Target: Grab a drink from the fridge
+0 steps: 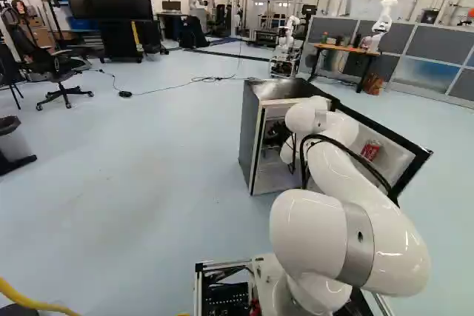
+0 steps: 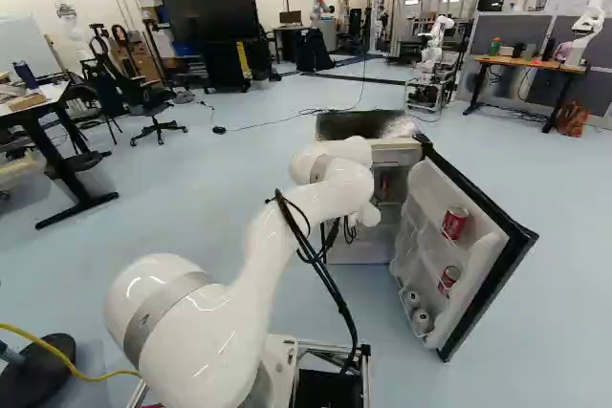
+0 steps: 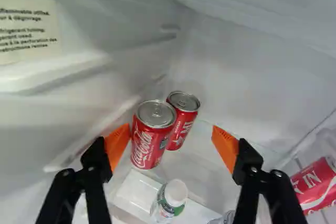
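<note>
Fridge [image 1: 252,138] open; gripper [image 3: 168,148] inside, fingers spread, nothing pinched; two red cans [image 3: 152,135] stand ahead, one behind the other; white-capped bottle [image 3: 169,200] near them; door [image 2: 488,265] holds more cans [image 2: 454,223].

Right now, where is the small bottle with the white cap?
In the wrist view, the bottle is inside the white-lined fridge, seen between the open jaws, close to two upright red metal cans.

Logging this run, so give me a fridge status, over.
Gripper open, inside fridge. Two red cans ahead, ungripped. White-capped bottle close by, possibly in the way.
</note>
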Controlling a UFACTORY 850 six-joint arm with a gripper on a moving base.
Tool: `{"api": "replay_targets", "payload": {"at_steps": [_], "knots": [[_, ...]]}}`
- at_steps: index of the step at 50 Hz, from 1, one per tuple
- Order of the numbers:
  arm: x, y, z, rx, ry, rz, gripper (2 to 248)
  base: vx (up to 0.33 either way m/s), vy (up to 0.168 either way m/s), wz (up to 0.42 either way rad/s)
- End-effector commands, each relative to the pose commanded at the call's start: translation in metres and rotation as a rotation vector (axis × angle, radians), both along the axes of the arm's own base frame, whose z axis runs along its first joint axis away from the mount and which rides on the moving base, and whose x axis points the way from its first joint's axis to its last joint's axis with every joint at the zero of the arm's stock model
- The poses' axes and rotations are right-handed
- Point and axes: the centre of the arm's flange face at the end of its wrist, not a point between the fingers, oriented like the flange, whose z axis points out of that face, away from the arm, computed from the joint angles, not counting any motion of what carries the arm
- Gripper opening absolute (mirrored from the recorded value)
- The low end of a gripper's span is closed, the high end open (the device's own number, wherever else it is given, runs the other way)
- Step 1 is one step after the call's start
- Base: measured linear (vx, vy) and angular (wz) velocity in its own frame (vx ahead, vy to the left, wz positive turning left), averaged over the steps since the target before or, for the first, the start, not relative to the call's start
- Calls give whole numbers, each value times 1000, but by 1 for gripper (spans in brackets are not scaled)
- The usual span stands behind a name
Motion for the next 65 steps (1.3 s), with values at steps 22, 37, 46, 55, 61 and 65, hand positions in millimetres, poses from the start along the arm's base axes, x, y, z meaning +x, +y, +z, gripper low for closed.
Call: {"api": "replay_targets", "payload": {"at_steps": [22, 37, 46, 55, 61, 65], "knots": [[0, 0, 0, 0, 0, 0, 92, 0, 0, 0], [-4, 0, 1, 4, 9, -2, 92, 0, 0, 0], [-15, 0, 5, 16, 33, -8, 92, 0, 0, 0], [-29, 1, 9, 31, 63, -17, 92, 0, 0, 0], [-40, 1, 12, 41, 84, -23, 92, 0, 0, 0], [-47, 2, 14, 49, 98, -27, 92, 0, 0, 0]]}}
